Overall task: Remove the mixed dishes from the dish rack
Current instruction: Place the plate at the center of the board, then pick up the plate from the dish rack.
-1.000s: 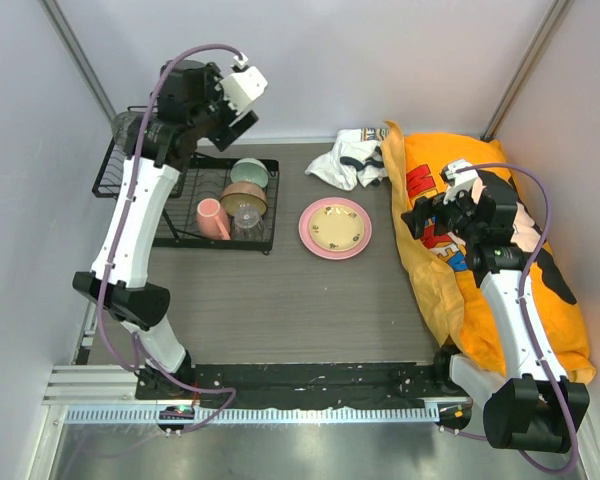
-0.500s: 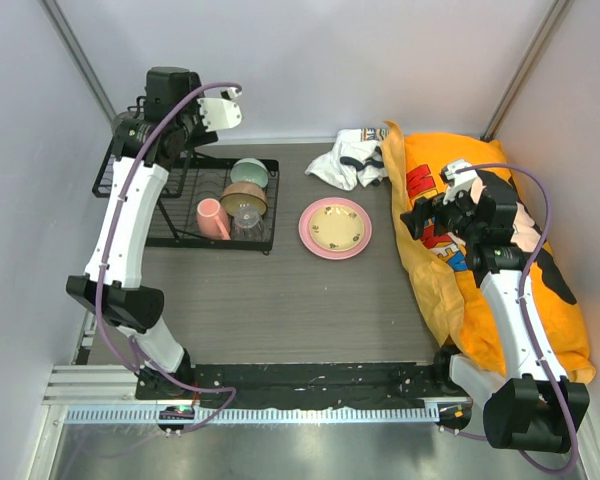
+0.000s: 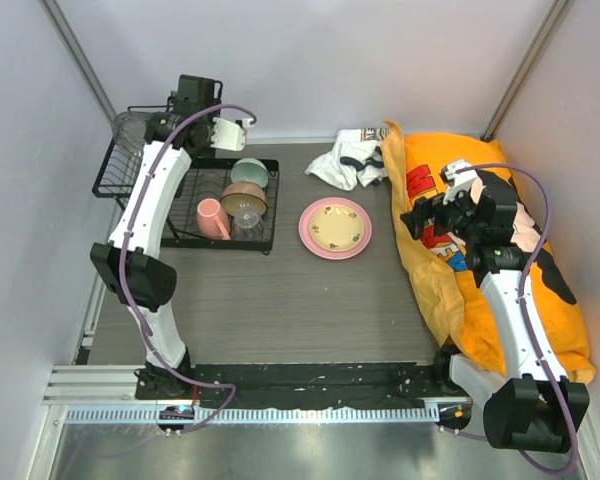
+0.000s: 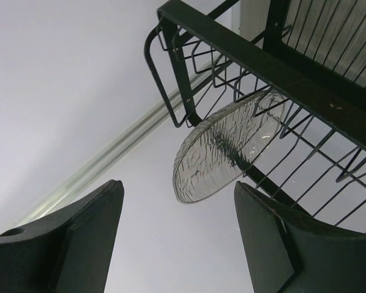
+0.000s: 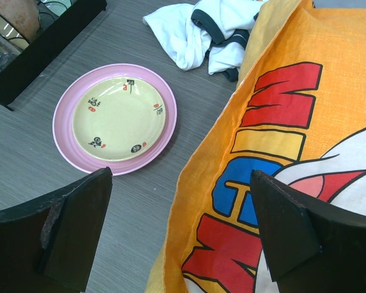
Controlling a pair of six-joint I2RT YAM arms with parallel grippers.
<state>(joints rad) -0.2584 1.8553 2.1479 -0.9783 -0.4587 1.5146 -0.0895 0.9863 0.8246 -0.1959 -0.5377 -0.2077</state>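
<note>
The dish rack [image 3: 210, 243] at the desk's [image 3: 280, 300] far left is partly unloaded; the large pink plate [image 3: 306, 228] lies on the desk, the tan shallow dish [image 3: 336, 226] on it; a brown bowl [image 3: 243, 198], mint-green bowl [image 3: 250, 172], pink mug [image 3: 212, 218] and clear glass cup [image 3: 247, 216] remain in the lower tray [image 3: 185, 190], a clear glass dish [image 4: 229, 146] in the upper basket [image 4: 244, 55]; the left gripper [image 4: 177, 189] by that basket and the right gripper [image 5: 182, 177] both gape wide, empty.

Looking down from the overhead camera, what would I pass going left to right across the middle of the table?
In order: pink mug → clear glass cup → large pink plate, carrying a smaller tan shallow dish → orange printed cloth.
</note>
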